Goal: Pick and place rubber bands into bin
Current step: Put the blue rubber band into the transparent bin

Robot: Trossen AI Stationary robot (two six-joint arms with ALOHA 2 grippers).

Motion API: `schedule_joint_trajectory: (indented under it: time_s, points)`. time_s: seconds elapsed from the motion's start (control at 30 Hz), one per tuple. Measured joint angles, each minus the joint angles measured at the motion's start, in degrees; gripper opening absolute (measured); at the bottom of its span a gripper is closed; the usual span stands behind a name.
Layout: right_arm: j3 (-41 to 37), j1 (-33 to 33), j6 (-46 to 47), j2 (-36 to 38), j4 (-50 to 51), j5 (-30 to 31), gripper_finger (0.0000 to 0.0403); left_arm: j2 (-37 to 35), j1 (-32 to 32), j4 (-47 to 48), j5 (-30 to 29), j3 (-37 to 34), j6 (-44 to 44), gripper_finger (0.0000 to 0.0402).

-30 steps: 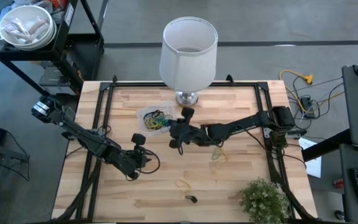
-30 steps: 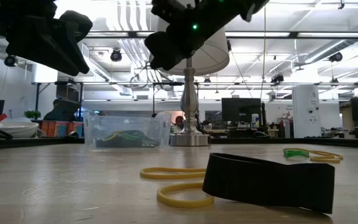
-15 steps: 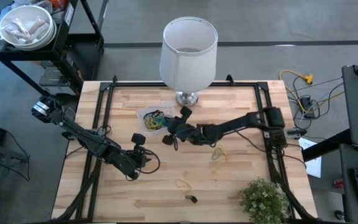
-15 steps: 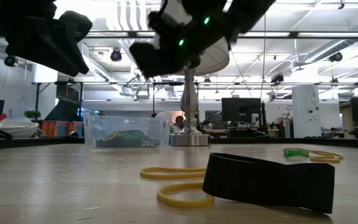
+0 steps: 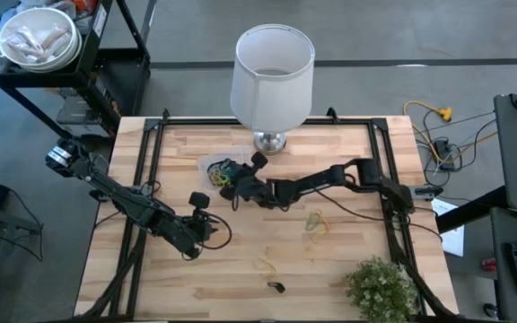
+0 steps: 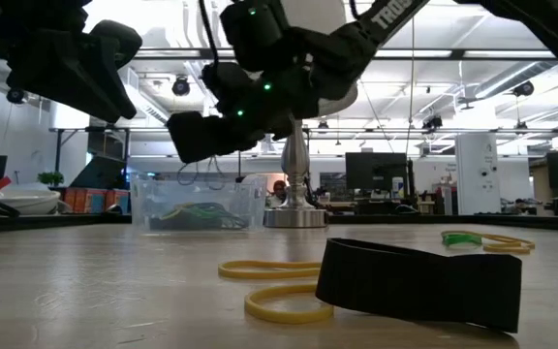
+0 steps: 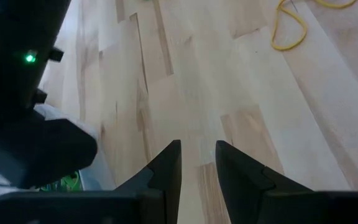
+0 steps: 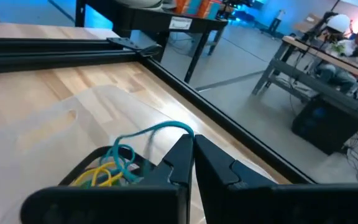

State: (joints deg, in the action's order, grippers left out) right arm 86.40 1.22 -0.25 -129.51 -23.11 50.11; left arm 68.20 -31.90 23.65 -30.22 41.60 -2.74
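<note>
The bin point(image 5: 221, 170) is a small clear tub on the table in front of the lamp base, with yellow and green rubber bands point(image 8: 103, 175) in it. My right gripper point(image 5: 239, 188) hovers at the bin's right rim, shut on a teal rubber band point(image 8: 157, 130); in the low view it point(image 6: 200, 137) is above the bin point(image 6: 199, 202). Loose bands lie on the table: a green and tan pair point(image 5: 315, 221), a yellow one point(image 5: 265, 265) and a black one point(image 5: 276, 287). My left gripper point(image 5: 201, 230) waits narrowly open point(image 7: 197, 155) over bare wood, near the table's left side. My right gripper pinches the teal band between its two shut fingertips point(image 8: 180, 147), at one end of the loop point(image 8: 187, 131). The band is lifted clear and arcs away slack from the tips, over the bands in the bin. The fingers slant down from the table's right side.
A white lampshade point(image 5: 273, 63) on a metal base point(image 5: 270, 141) stands just beyond the bin. A small green plant point(image 5: 381, 285) sits at the near right corner. Black rails point(image 5: 142, 193) frame the table. A white bowl point(image 5: 37, 38) sits on the shelf off the far left.
My right gripper has travelled toward the table's left, from the middle of the table to the bin's right rim, and has come lower over the bin in the low view. My left arm has kept still.
</note>
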Motion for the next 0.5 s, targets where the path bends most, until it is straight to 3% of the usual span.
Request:
schedule_joint_trajectory:
  time_s: [0.23, 0.5]
  points:
    - [1.00, -1.65, 4.99, 0.02, 5.70, -1.63, 0.0008, 0.00, 0.00, -0.12, 0.00, 0.00, -0.04, 0.0083]
    - [1.02, -2.83, 5.44, 0.04, 6.26, -11.14, 0.0014, 0.00, 0.00, -0.12, 0.00, 0.00, -0.07, 0.0083]
